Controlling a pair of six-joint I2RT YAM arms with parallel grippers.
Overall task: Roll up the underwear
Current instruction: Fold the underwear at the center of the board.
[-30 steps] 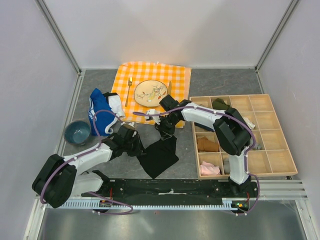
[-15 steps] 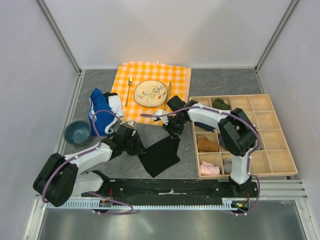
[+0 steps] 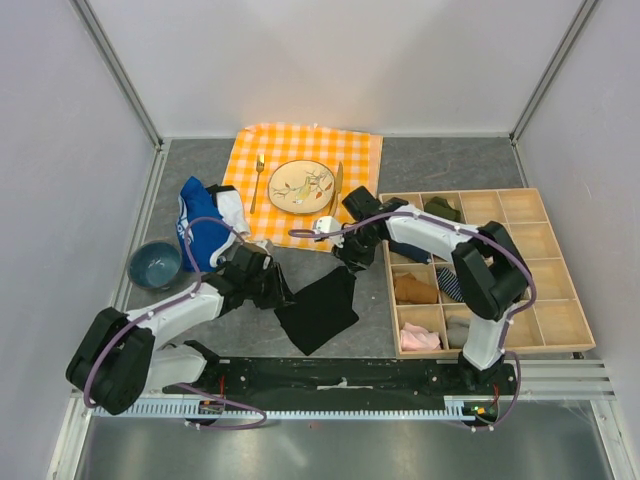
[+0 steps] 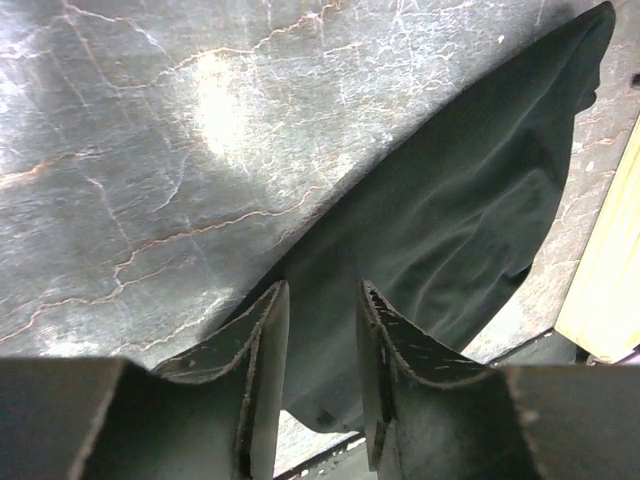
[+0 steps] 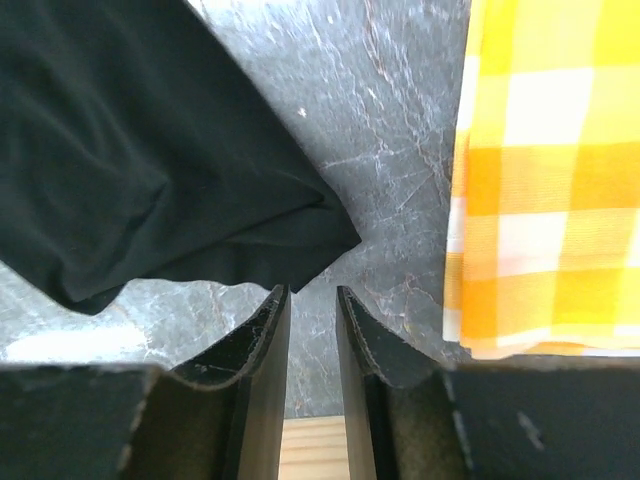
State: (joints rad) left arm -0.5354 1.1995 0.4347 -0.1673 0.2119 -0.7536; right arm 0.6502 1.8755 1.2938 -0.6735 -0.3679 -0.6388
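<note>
The black underwear (image 3: 318, 308) lies flat on the dark stone table, folded into a slanted strip. My left gripper (image 3: 276, 291) is low over its left edge. In the left wrist view the left gripper (image 4: 322, 300) stands open, with the underwear (image 4: 460, 210) lying slack under and beyond the tips. My right gripper (image 3: 350, 256) is at the strip's far right corner. The right wrist view shows that gripper (image 5: 312, 295) open by a narrow gap with nothing in it, and the corner of the underwear (image 5: 130, 150) just past the tips.
An orange checked cloth (image 3: 350, 150) at the back carries a plate (image 3: 275, 190), fork (image 3: 258, 180) and knife (image 3: 338, 180). A blue garment (image 3: 203, 235) and a grey bowl (image 3: 155, 265) lie at the left. A wooden compartment tray (image 3: 480, 192) with small items stands at the right.
Both grippers have opened and let go of the underwear. The right gripper has drawn back up and to the right off the fabric's corner. The left arm has barely moved.
</note>
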